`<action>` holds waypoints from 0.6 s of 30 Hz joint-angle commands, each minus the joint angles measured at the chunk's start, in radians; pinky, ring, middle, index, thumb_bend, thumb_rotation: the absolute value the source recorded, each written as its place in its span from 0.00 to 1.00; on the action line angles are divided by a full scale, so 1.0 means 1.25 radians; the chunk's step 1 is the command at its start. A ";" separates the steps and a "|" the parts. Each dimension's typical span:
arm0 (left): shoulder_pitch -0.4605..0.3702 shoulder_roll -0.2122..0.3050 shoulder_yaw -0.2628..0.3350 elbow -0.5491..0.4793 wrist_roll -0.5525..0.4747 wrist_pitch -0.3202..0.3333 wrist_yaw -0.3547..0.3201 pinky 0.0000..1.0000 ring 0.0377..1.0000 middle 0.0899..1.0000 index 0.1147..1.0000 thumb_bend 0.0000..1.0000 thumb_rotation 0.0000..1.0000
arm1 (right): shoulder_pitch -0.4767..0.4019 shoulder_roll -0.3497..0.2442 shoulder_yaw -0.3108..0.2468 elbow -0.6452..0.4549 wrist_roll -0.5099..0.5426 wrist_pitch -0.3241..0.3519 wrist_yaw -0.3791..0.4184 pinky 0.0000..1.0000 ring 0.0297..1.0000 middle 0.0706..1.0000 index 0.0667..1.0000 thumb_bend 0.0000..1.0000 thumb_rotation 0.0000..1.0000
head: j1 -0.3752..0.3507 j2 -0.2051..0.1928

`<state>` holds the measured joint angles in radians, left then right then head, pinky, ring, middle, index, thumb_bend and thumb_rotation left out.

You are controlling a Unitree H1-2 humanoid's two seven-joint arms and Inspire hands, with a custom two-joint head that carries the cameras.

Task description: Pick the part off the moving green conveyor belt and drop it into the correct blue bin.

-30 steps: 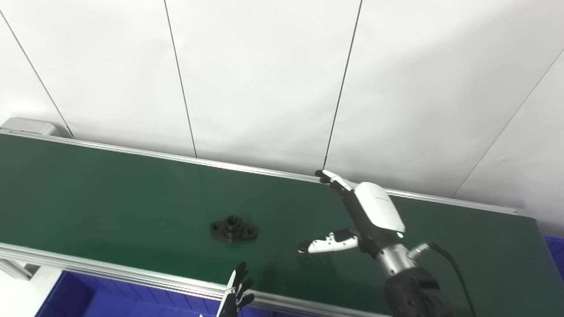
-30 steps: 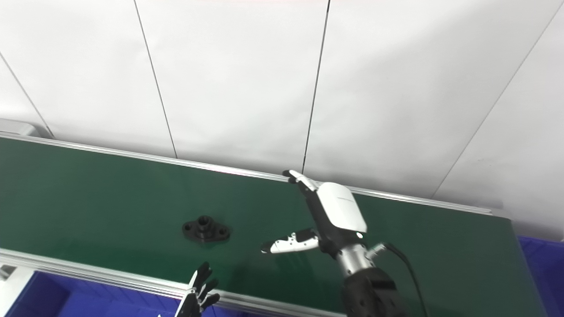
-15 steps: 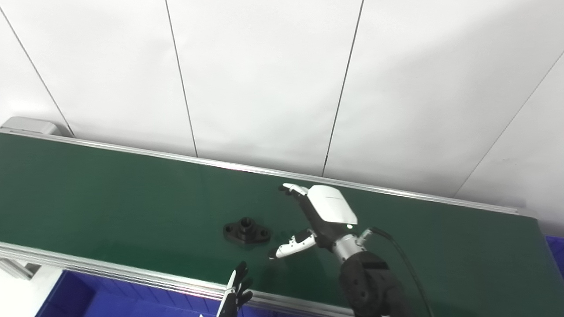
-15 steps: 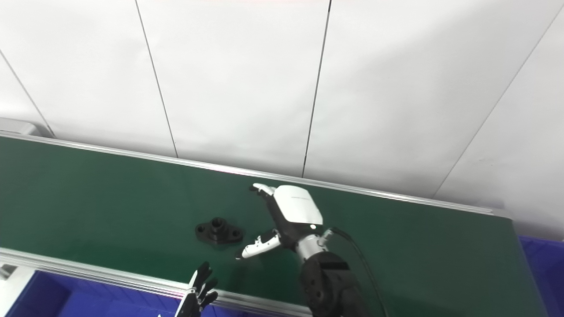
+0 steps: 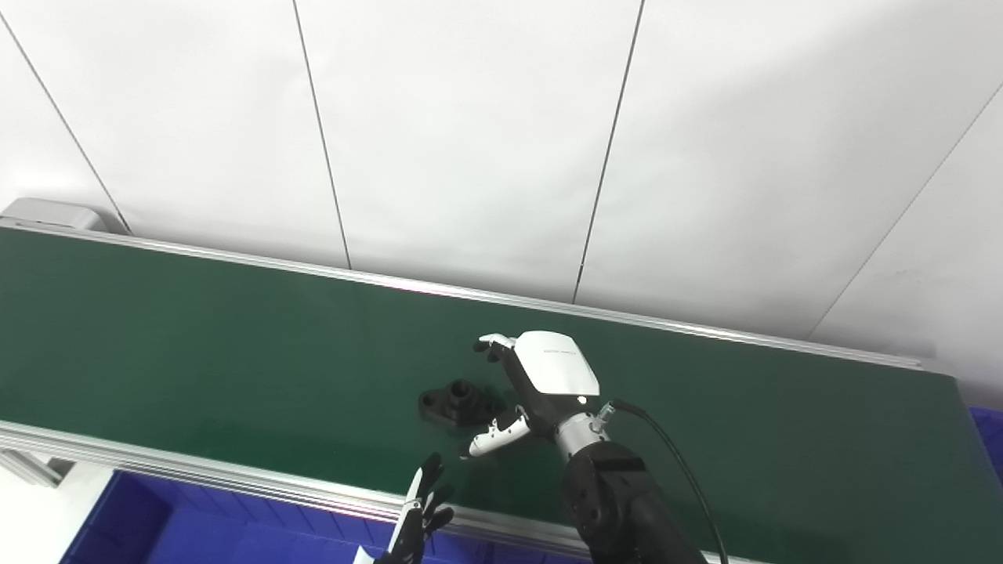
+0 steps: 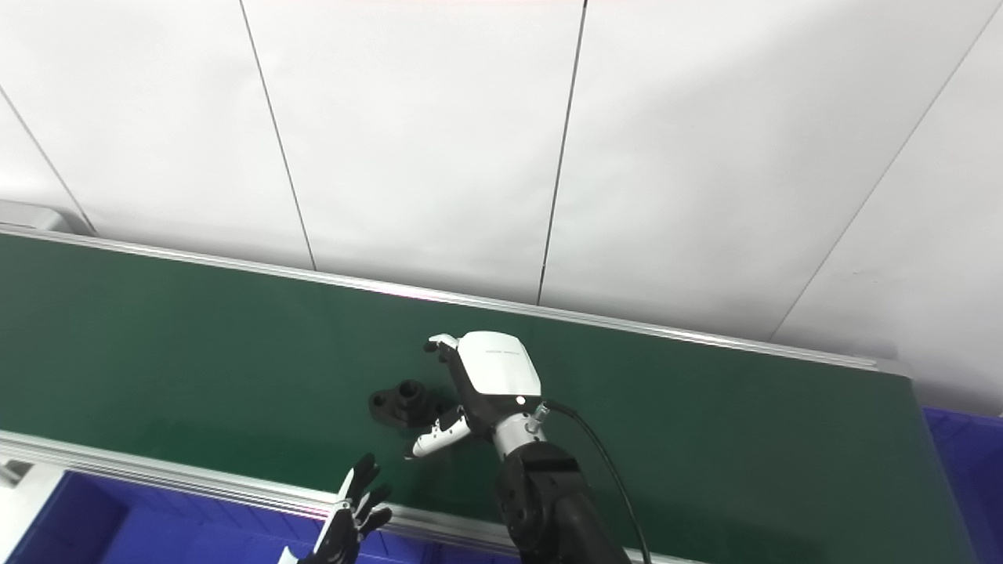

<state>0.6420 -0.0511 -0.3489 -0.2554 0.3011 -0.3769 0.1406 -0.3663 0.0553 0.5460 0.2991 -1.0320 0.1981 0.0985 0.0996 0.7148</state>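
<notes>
A: The right hand [image 5: 541, 384] has swept left across the green conveyor belt [image 5: 196, 345] in the last second, and the black part [image 5: 454, 401] has ridden the belt to the right to meet it. A second ago they were well apart; now the part's right end is tucked just under the palm.

B: Is it a grip yet?

A: It does not look like one. The fingers [image 5: 492, 345] reach past the far side of the part and the thumb [image 5: 494, 435] sits on the near side, apart, bracketing it. The hand is spread, holding nothing. The part lies flat on the belt, towards its near rail. The step looks like closing, and soon, since the belt carries the part along.

B: And the left hand?

A: The left hand [image 6: 353, 513] is low at the bottom edge, fingers splayed, empty, mostly cut off.

B: Anything hard to read?

A: Whether any finger actually touches the part is hidden by the palm. Of the blue bin [image 5: 133, 525] only strips show below the rail, so the correct one cannot be told.
</notes>
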 commanded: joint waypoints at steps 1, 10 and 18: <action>0.017 -0.040 -0.033 -0.032 0.009 -0.004 -0.001 0.87 0.94 1.00 1.00 0.80 0.87 | -0.033 0.023 0.002 0.003 0.002 0.021 -0.027 0.45 0.58 0.70 0.75 0.90 0.30 | 0.002 0.001; 0.027 -0.041 -0.040 -0.044 0.007 -0.004 -0.004 0.87 0.94 1.00 1.00 0.76 0.86 | -0.027 0.034 0.003 0.066 0.034 0.021 -0.069 0.29 0.38 0.49 0.64 0.81 0.22 | 0.008 0.009; 0.031 -0.039 -0.043 -0.051 0.000 0.000 -0.007 0.88 0.95 1.00 1.00 0.77 0.86 | -0.025 0.028 0.028 0.089 0.020 0.047 -0.079 0.13 0.16 0.22 0.45 0.52 0.13 | 0.008 0.016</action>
<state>0.6524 -0.0520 -0.3513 -0.2722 0.3066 -0.3720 0.1405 -0.3805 0.0761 0.5647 0.4112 -0.9893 0.2186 -0.0093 0.1089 0.7332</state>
